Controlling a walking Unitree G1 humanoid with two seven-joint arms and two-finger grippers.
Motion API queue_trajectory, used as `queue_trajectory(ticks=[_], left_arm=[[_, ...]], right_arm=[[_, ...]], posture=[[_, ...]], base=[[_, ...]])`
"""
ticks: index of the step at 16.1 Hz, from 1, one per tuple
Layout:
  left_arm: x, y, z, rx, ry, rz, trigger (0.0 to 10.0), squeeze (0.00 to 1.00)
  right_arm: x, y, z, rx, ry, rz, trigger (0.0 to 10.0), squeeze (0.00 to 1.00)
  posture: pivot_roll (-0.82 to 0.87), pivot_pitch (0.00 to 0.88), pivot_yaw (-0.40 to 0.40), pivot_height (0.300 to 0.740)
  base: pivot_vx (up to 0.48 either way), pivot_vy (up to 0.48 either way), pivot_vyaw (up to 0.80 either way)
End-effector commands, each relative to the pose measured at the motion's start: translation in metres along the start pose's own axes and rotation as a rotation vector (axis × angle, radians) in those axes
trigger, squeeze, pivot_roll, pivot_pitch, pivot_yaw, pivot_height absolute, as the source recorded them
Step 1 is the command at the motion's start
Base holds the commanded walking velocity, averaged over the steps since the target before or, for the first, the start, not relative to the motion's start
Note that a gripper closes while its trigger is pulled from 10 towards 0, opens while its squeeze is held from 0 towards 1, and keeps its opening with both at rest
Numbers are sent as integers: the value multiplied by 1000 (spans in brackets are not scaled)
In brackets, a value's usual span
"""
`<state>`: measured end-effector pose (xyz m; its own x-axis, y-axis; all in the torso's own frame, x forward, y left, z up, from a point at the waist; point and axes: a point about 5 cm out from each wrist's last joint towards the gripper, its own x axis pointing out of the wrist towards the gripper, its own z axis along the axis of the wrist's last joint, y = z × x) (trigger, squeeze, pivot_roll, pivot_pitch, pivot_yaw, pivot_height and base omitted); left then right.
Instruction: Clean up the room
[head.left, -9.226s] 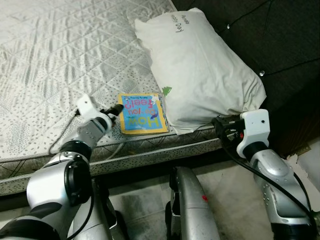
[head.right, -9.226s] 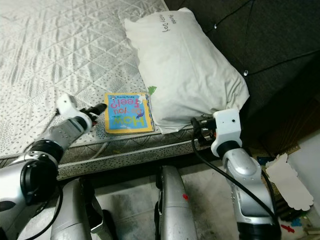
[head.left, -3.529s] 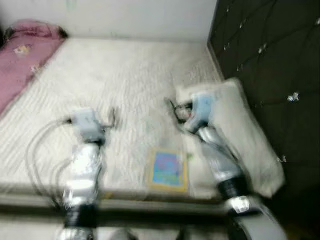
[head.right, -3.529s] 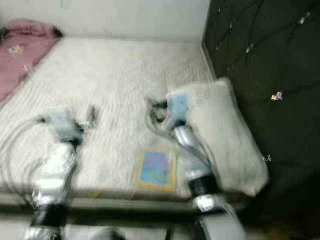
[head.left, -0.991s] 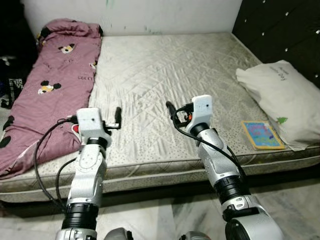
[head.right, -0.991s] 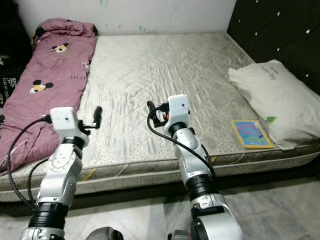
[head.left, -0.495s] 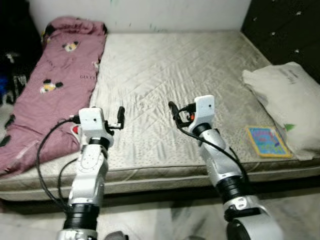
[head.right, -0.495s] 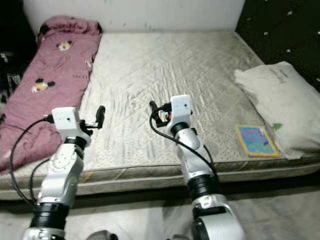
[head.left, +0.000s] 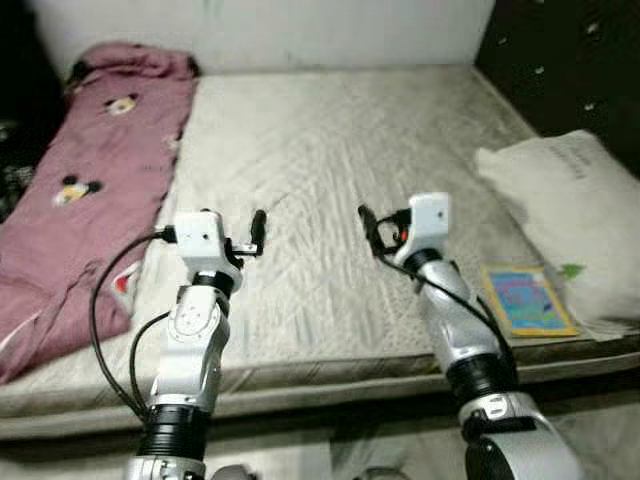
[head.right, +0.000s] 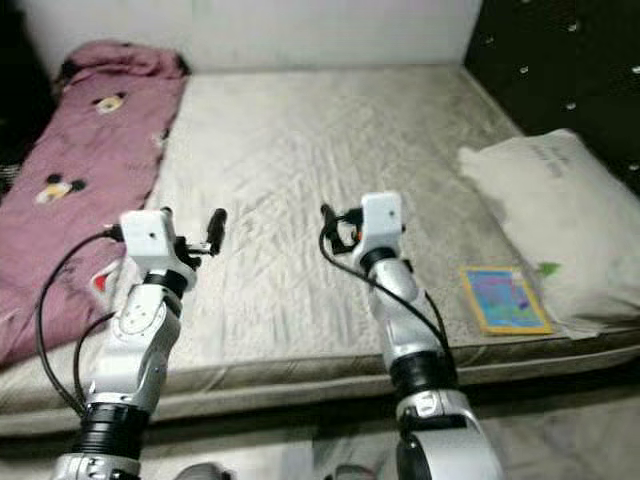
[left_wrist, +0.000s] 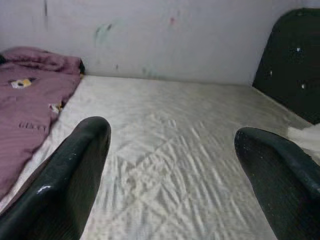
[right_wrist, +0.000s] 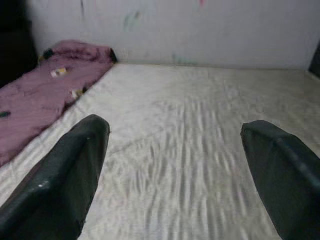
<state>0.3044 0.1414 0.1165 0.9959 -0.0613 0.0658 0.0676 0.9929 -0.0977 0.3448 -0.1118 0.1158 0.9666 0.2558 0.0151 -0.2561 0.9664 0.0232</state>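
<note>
Both arms raised over a bare mattress, nothing held.

Along the left edge of the mattress (head.left: 330, 150) lies a maroon blanket (head.left: 75, 190) printed with cartoon mice, bunched up at its far end by the white wall (left_wrist: 175, 35). The left gripper (head.left: 258, 228) hangs above the near-left part of the mattress, its fingers (left_wrist: 65, 185) spread wide with nothing between them. The right gripper (head.left: 366, 228) hangs near the middle, fingers (right_wrist: 70, 175) likewise parted and empty. Further right, at the near edge, a colourful picture book (head.left: 526, 298) lies flat, just beside a white pillow (head.left: 565, 225) that rests against the dark tufted headboard (head.left: 560, 60).
</note>
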Motion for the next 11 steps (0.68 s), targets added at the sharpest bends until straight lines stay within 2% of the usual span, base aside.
queue_trajectory(ticks=[1, 3, 4, 6, 11], left_arm=[[-2, 14, 0, 16, 5, 40, 10000, 0], [-2, 14, -1, 23, 12, 48, 10000, 0], [-2, 19, -2, 17, 14, 85, 10000, 0], [-3, 22, -4, 1, 27, 103, 10000, 0], [-7, 28, -10, -2, 58, 98, 10000, 0]], right_arm=[[4, 13, 5, 6, -18, 38, 10000, 0], [3, 8, 7, -20, -34, 10, 10000, 0], [3, 1, 7, -19, -22, -32, 10000, 0], [1, -5, 5, -57, 3, -35, 10000, 0], [-9, -5, -10, -117, 80, 13, 10000, 0]], posture=[[-71, 0, 0, 740], [-69, 0, -3, 740], [-74, 0, -4, 740], [-87, 0, -2, 740], [-103, 0, 35, 740]], base=[[0, 0, 0], [0, 0, 0], [0, 0, 0], [0, 0, 0], [0, 0, 0]])
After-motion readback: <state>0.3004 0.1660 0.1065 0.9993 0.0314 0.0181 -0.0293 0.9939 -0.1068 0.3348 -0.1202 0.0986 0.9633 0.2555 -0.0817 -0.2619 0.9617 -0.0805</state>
